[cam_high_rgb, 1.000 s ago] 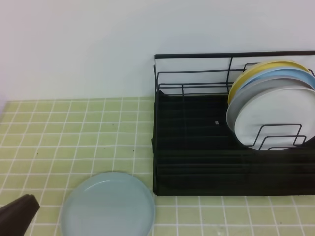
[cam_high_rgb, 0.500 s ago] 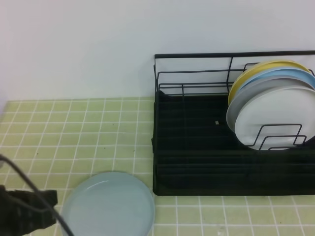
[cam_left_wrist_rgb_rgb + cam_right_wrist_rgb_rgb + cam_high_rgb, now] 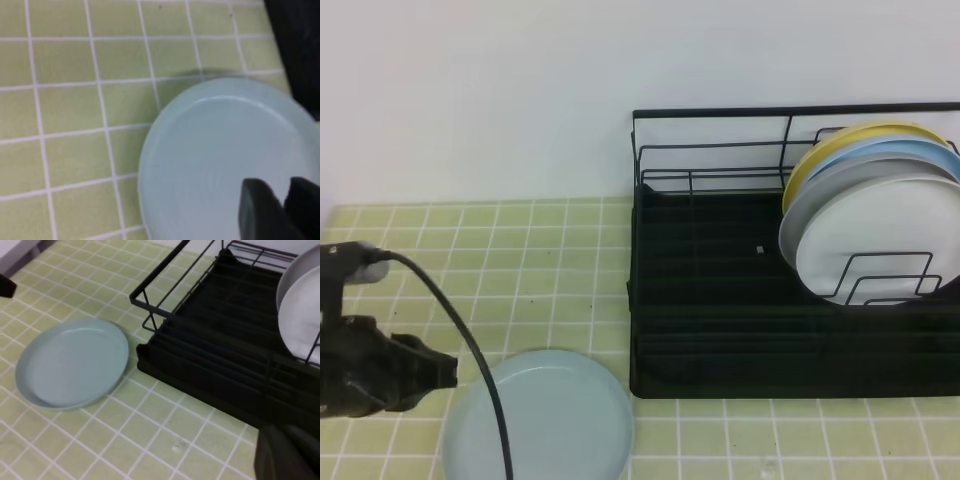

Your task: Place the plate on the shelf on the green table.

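Even, bright, diffuse light; white wall washed out. Soft focus in all views. Left wrist view blurriest, dark gripper fingers (image 3: pixel 260 207) smeared. Faint shadow behind pale aqua glossy round plate (image 3: pixel 225 155); little glare.

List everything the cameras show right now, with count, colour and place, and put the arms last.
plate: one, pale aqua, flat on the tiles left of the rack
shelf: one, black wire rack with tray base, right side
green table: one, light yellow-green tiles, white grout
racked plates: at least three, yellow, sky-blue, white-grey, upright at the rack's right end
wall: white, behind
left gripper: black, at the plate's left edge, fingertips slightly apart
right gripper: black, above tiles in front of the rack, shut
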You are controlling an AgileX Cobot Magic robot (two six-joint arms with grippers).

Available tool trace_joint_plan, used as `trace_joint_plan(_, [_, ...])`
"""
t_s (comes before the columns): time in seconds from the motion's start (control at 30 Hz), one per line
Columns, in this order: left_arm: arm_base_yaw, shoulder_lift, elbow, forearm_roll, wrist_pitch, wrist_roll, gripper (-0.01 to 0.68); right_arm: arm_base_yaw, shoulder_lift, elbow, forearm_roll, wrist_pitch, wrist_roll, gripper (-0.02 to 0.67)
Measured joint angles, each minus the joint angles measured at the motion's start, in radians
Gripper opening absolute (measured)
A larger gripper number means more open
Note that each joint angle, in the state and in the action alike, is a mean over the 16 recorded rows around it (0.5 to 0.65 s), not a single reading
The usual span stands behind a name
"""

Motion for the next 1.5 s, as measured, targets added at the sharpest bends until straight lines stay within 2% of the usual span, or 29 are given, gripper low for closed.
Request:
trace_joint_plan(0.27, [0.0,0.183,-0.149,0.154,0.103,-0.084,0.129,0.0,0.0,0.0,0.022,0.034,0.001,-0.002])
trace_joint_plan(0.57, [0.0,0.384,-0.295,0.287,0.217,-0.127,0.076,0.0,0.0,0.0,0.027,0.086,0.002,-0.002])
trace_joint_plan(0.83, [0.0,0.492,-0.341,0.336,0.247,-0.131,0.061,0.0,0.0,0.0,0.026,0.127,0.002,-0.002])
trace_joint_plan(1.33, [0.0,0.578,-0.344,0.321,0.225,-0.12,0.208,0.0,0.0,-0.001,0.036,0.203,0.002,-0.002])
trace_joint_plan(1.5, [0.0,0.613,-0.344,0.303,0.209,-0.114,0.23,0.0,0.0,-0.001,0.04,0.21,0.002,-0.002])
